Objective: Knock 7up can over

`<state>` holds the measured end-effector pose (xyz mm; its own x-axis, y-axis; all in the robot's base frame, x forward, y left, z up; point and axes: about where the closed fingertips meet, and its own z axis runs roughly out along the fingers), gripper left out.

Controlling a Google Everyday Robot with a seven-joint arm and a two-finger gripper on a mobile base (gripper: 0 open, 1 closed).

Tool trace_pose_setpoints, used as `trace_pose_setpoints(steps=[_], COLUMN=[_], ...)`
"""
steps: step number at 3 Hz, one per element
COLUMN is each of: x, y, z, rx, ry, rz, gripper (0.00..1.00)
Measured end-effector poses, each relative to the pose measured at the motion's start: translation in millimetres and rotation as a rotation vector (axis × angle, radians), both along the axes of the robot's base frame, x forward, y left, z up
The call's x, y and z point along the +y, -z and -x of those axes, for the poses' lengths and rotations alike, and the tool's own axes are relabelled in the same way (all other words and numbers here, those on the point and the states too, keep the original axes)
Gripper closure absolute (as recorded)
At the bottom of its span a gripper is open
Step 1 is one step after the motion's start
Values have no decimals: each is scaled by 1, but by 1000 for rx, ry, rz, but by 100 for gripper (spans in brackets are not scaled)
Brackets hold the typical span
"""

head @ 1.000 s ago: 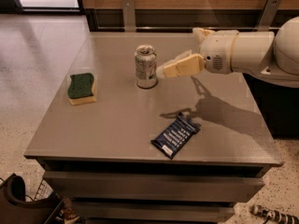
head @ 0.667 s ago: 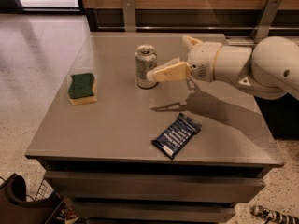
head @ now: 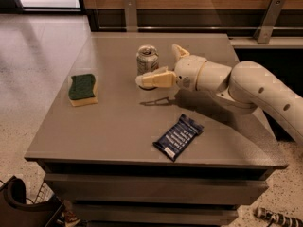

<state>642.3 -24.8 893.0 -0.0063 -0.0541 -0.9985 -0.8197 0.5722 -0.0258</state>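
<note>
Camera view
Table: a grey table (head: pixel 113 126) filled the middle of the view, with a wooden wall and two metal brackets (head: pixel 130 12) behind its far edge.
Sponge: a green sponge on a yellow base (head: pixel 83 88) lay on the left part of the table, well apart from the can.
Snack wrapper: a dark blue snack wrapper (head: pixel 178 137) lay flat near the front edge, to the right of the middle and apart from the arm.
In the way: nothing stood between the sponge and the can. The white arm (head: pixel 255 86) came in from the right, above the table, and hid a part of the surface behind it.
7up can: the 7up can (head: pixel 147 58) stood upright on the far middle part of the table, its silver top visible.
Gripper: the gripper (head: pixel 160 64) was at the right side of the can, low over the table.
Opening: the fingers were spread wide. The near finger (head: pixel 156 79) reached across the front of the can's lower part, and the far finger (head: pixel 180 52) pointed up and away just to the right of the can.
Contact: the near finger covered the foot of the can and seemed to lie against it, but true touching could not be told. The gripper held nothing.
Change: compared with the earlier frames, the arm had come further to the left. Before, the near finger ended beside the can's right side, and now it lay across its front. The can was upright as before.
</note>
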Motion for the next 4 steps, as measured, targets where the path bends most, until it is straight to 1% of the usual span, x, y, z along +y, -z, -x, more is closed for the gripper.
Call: trace_pose_setpoints(steps=[1, 2, 4], x=[14, 16, 21], y=[11, 10, 9], z=[-2, -2, -1], rx=[-2, -3, -4], ry=[-14, -18, -26], rz=[-17, -16, -16], gripper=[27, 57, 100])
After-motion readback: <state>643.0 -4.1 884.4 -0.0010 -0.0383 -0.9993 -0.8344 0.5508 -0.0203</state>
